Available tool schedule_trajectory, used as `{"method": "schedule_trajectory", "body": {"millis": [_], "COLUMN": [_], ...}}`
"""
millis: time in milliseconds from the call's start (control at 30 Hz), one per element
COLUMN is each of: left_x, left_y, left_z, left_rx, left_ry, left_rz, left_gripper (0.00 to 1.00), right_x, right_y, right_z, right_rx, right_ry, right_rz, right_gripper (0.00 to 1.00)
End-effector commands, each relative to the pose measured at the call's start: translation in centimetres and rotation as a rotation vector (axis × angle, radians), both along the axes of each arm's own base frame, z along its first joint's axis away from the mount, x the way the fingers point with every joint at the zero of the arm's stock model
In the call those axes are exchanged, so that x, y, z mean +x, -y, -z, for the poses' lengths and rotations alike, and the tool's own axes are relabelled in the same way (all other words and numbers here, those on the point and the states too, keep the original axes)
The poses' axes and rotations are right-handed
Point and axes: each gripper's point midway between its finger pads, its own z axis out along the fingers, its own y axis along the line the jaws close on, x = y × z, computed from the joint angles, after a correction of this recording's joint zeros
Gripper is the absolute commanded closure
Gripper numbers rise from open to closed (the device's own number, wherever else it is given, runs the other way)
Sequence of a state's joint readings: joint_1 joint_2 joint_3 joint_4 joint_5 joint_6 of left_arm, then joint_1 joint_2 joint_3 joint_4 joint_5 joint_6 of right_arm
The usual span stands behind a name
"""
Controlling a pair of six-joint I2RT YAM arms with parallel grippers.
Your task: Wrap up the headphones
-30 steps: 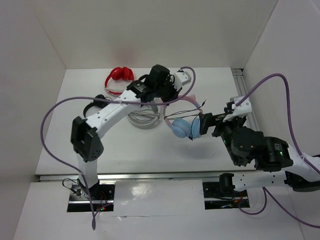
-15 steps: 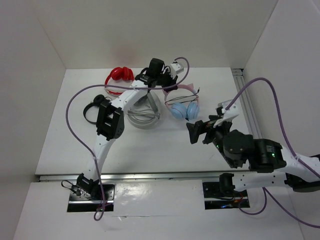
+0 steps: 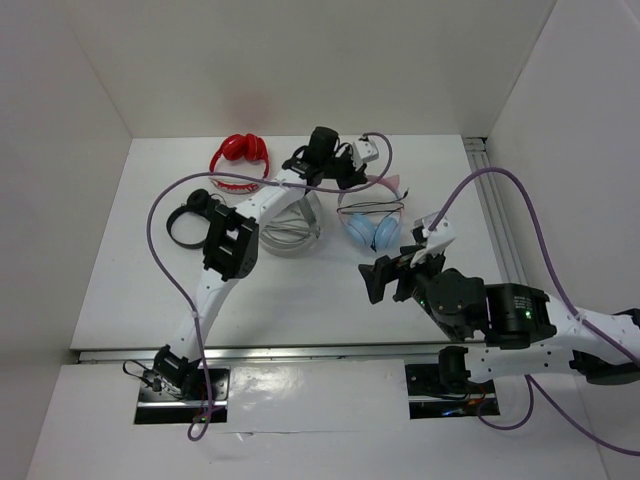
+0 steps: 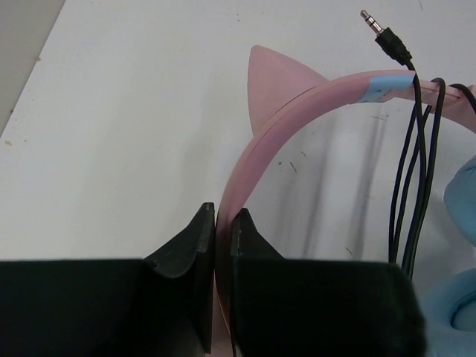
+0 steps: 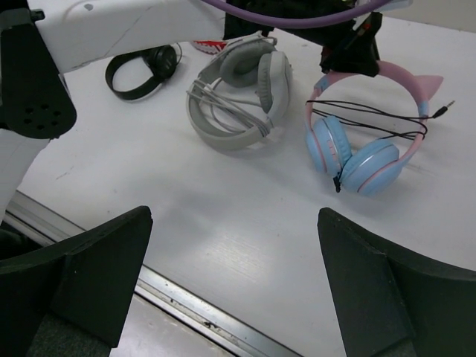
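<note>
The headphones (image 3: 366, 232) are held up by the band over the white table right of centre, with a pink cat-ear headband (image 4: 297, 104) and light blue earcups (image 5: 357, 160). Their thin black cable (image 5: 372, 115) runs in loops across the band and cups, and its plug (image 4: 383, 33) lies free past the band. My left gripper (image 3: 352, 172) is shut on the headband's left side, its tips (image 4: 223, 223) pinching the pink band. My right gripper (image 3: 385, 280) is wide open and empty (image 5: 236, 223). It hovers near the table's front, well short of the earcups.
A grey pair of headphones (image 3: 290, 225) lies just left of the pink pair. A red pair (image 3: 238, 155) sits at the back left and a black pair (image 3: 190, 215) at the left. A metal rail (image 5: 193, 312) edges the table's front.
The headphones, held up by my left gripper a second ago, are now lower and further back. My right gripper has drawn back toward the front edge.
</note>
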State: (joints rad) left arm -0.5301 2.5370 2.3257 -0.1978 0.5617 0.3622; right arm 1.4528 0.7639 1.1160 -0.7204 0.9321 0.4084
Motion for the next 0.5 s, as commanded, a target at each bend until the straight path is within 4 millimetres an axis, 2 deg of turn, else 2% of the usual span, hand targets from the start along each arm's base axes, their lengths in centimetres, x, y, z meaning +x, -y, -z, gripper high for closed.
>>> {"method": "schedule_trajectory", "body": {"millis": [0, 133, 200, 367, 433, 467], "left_x": [1.0, 1.6, 1.6, 1.7, 1.9, 1.9], "left_y": [2.2, 2.5, 2.7, 2.8, 2.9, 2.9], "left_z": [-3.0, -0.9, -0.6, 2.2, 1.8, 1.8], "left_rx": [-0.093, -0.082, -0.091, -0.085, -0.098, -0.102], "left_ry": [0.139, 0.134, 0.138, 0.076, 0.084, 0.074], "left_rz": [0.073, 0.076, 0.088, 0.062, 0.059, 0.055], "left_gripper": [1.0, 1.0, 1.0, 0.9, 0.75, 0.72], "right_x": [-0.2, -0.6, -0.7, -0.8, -0.8, -0.8], "right_y": [-1.0, -1.9, -2.0, -1.9, -1.8, -1.6], "right_z": [0.3, 0.8, 0.9, 1.4, 1.7, 1.5], "right_rx": [0.032, 0.038, 0.038, 0.02, 0.017, 0.026], "right_ry": [-0.02, -0.037, -0.041, -0.043, -0.044, -0.042], "right_rz": [-0.01, -0.054, -0.063, -0.062, -0.062, -0.062], "right_gripper": [0.0, 0.0, 0.0, 0.0, 0.0, 0.0]}}
